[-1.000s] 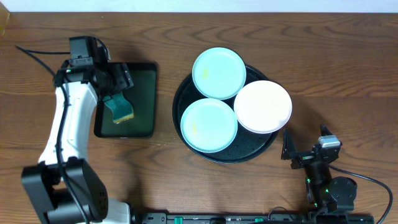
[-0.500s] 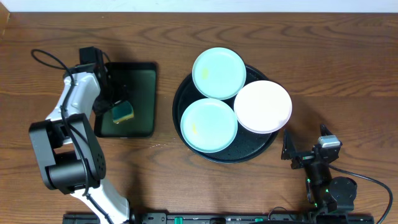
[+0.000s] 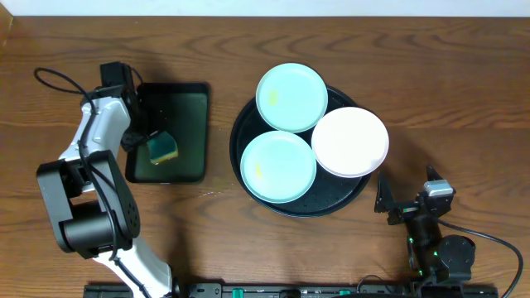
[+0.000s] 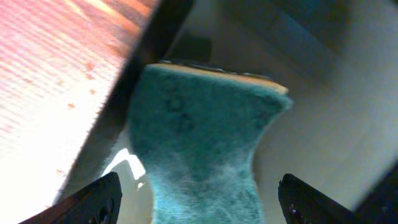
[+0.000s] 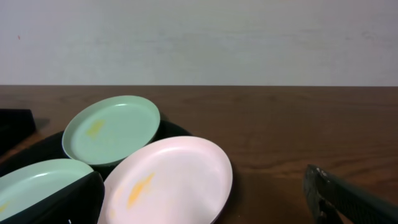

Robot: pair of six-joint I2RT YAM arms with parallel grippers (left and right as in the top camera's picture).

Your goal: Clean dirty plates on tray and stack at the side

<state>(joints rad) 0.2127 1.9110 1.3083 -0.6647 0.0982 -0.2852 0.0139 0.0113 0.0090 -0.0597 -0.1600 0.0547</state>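
Two mint plates, one white plate, two trays.
Left gripper spread around one sponge; right gripper spread.

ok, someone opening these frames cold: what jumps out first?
The round black tray at centre carries a far mint plate, a near mint plate and a white plate, each smeared yellow. On the left, the left gripper hangs open astride a teal sponge in the dark green tray. The right gripper sits open near the right front, touching nothing.
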